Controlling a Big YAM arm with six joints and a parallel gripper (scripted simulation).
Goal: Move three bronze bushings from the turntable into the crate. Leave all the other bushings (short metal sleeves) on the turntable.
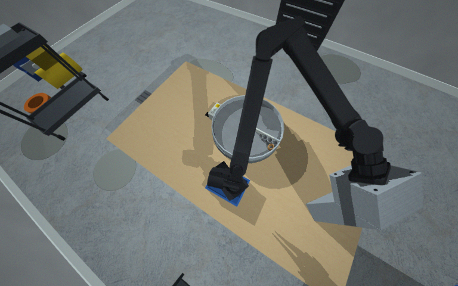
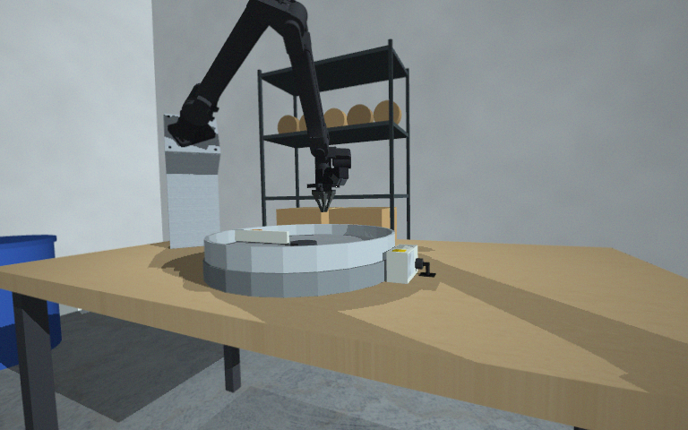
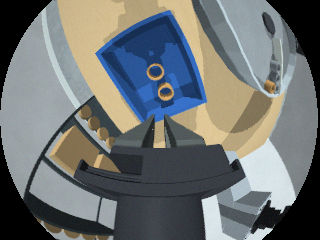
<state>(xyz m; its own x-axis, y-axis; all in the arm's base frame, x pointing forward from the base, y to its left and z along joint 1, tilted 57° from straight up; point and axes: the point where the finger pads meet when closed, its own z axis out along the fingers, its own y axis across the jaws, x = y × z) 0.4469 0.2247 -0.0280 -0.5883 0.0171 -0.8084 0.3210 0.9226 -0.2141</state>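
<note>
The blue crate (image 3: 152, 67) lies on the table beside the turntable and holds two bronze bushings (image 3: 155, 71) (image 3: 166, 92). In the top view the crate (image 1: 236, 198) is mostly hidden under my wrist. My gripper (image 3: 159, 118) hangs well above the crate, with its fingers nearly closed and nothing between them. It also shows in the exterior view (image 2: 322, 206). One bronze bushing (image 1: 272, 145) lies on the turntable by the white divider bar, next to several grey bushings (image 1: 268, 139). That bronze bushing also shows in the wrist view (image 3: 270, 84).
A white control box (image 2: 401, 262) sits against the turntable's rim. The arm's grey pedestal (image 1: 374, 198) stands at the table's edge. A black shelf rack (image 2: 334, 136) with a cardboard box (image 2: 334, 215) stands behind the table, and a blue barrel (image 2: 25, 294) stands to the left.
</note>
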